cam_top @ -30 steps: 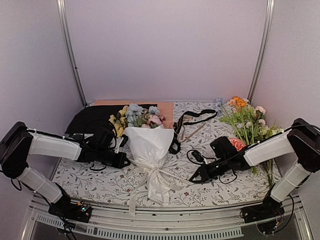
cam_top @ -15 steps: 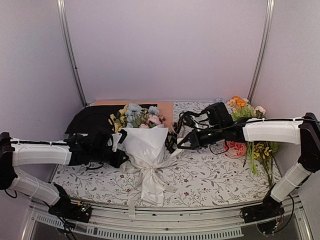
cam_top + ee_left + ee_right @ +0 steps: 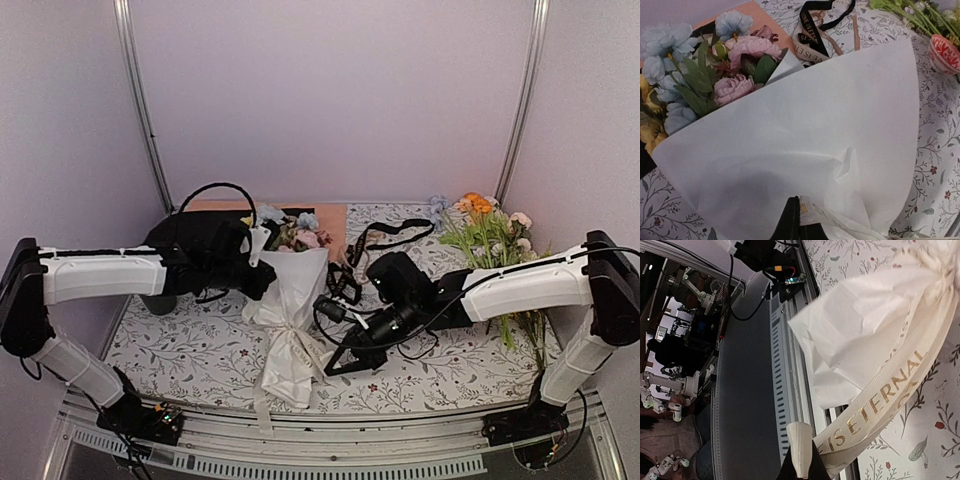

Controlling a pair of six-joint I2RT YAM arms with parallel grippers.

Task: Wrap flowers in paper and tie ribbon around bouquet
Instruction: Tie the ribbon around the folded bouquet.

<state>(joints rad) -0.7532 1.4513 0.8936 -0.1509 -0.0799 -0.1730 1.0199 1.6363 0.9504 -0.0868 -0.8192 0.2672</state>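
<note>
The bouquet (image 3: 290, 300) lies on the table, a white paper (image 3: 805, 130) cone with blue, pink and yellow flowers (image 3: 730, 65) at its wide far end. The cream ribbon (image 3: 286, 322) with gold lettering is cinched round the cone's narrow waist. My left gripper (image 3: 265, 287) is held up above the cone's left side; in the left wrist view it (image 3: 797, 220) is shut on a ribbon end. My right gripper (image 3: 332, 366) is raised to the right of the cone, shut on the other ribbon (image 3: 890, 390) tail, which runs taut from the knot at the cone's waist to the gripper (image 3: 802, 467).
A black printed ribbon (image 3: 385, 235) and a peach sheet (image 3: 330, 215) lie behind the bouquet, a black sheet (image 3: 170, 245) at the back left. Orange-and-yellow sprigs (image 3: 490, 235) lie at the right. A red-and-white disc (image 3: 945, 52) sits nearby. The table's front rail (image 3: 785, 365) is close.
My right arm rose and moved left toward the cone, pulling the ribbon tail. The left arm rose above the cone's upper left. The cone now looks narrower.
</note>
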